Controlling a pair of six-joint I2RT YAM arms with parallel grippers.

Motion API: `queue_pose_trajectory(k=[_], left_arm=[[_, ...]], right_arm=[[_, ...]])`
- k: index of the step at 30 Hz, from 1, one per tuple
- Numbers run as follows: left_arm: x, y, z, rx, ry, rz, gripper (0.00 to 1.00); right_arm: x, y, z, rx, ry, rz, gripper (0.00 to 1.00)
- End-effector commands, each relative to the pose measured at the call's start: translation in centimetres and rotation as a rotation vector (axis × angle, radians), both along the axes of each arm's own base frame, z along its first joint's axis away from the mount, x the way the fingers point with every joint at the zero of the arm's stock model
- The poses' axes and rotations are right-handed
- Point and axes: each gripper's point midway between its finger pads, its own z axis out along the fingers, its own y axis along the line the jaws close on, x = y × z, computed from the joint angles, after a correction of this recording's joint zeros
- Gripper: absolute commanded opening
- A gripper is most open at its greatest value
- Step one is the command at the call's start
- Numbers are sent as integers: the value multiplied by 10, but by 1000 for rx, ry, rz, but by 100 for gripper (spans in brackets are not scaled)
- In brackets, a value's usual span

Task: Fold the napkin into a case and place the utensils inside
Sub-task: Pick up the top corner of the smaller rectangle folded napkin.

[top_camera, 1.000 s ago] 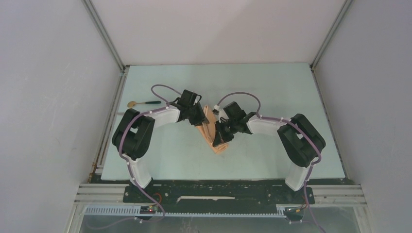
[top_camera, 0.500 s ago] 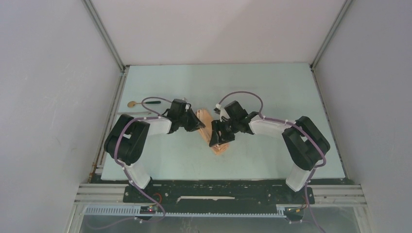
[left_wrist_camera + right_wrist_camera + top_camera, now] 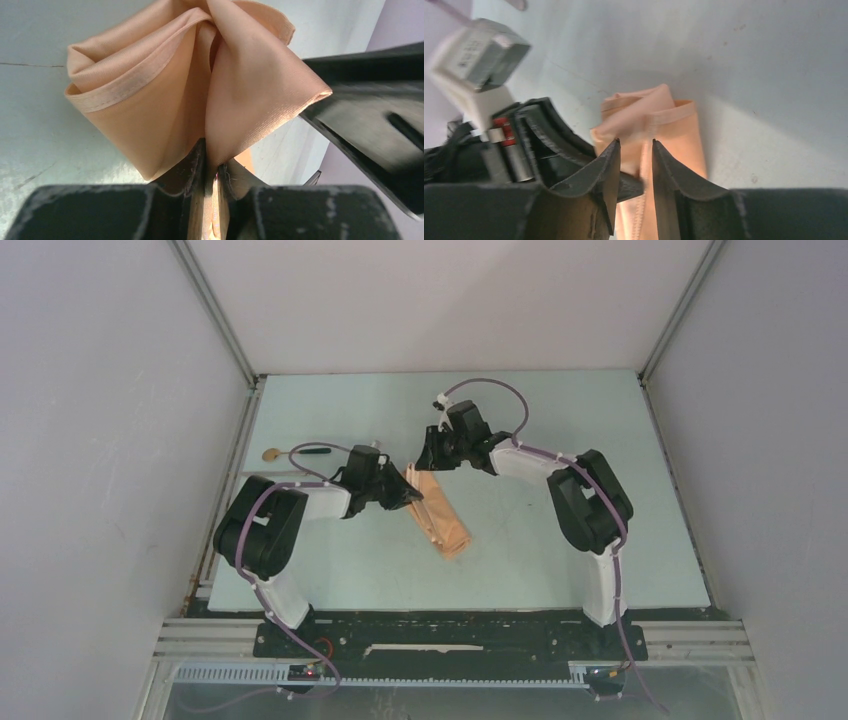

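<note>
The peach napkin [image 3: 448, 525] lies folded into a narrow oblong case in the middle of the table, slanting from far left to near right. My left gripper [image 3: 408, 497] is shut on the cloth at its far left edge. In the left wrist view the gripper [image 3: 212, 160] pinches a fold and the napkin [image 3: 175, 90] billows open above it. My right gripper [image 3: 428, 462] hovers at the napkin's far end. In the right wrist view it [image 3: 635, 142] is slightly open and empty over the napkin [image 3: 674, 135]. The spoon [image 3: 290, 451], with gold bowl and dark handle, lies far left. The silvery utensil is not clearly visible.
The pale green table [image 3: 560, 540] is walled by white panels with metal rails on the left [image 3: 232, 480] and right [image 3: 675, 480]. My right gripper body shows as a black shape in the left wrist view [image 3: 375, 125].
My right gripper has left the napkin's middle and swung to its far end, uncovering the cloth. My left gripper drew back a little and now stays on the napkin's edge.
</note>
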Motion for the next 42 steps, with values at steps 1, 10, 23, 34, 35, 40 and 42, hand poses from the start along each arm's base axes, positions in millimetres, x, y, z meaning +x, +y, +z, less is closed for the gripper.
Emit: queue_pose_trajectory(k=[1,10,23,34,35,40,42], left_arm=[[2,-1,6,-34,-24,-2,18],[1,1,1,-41,-16,0,17],[-1,1,-4,-43,-9,0,15],[-1,4,8,-75,-31,13,28],[-1,6,11,-82,-35,17,31],[-2,16,30,-126,-69,30,47],[-1,25,38,-137,-85,51,50]], right_arm=[[14,2,-1,-6,-37,-11,36],[12,3,-22,-4,-5,21,49],[23,4,-30,-61,-14,18,20],[11,16,0,45,-59,114,0],[7,16,1,60,-47,124,0],[1,23,1,110,-30,160,0],[-1,24,0,122,-21,170,0]])
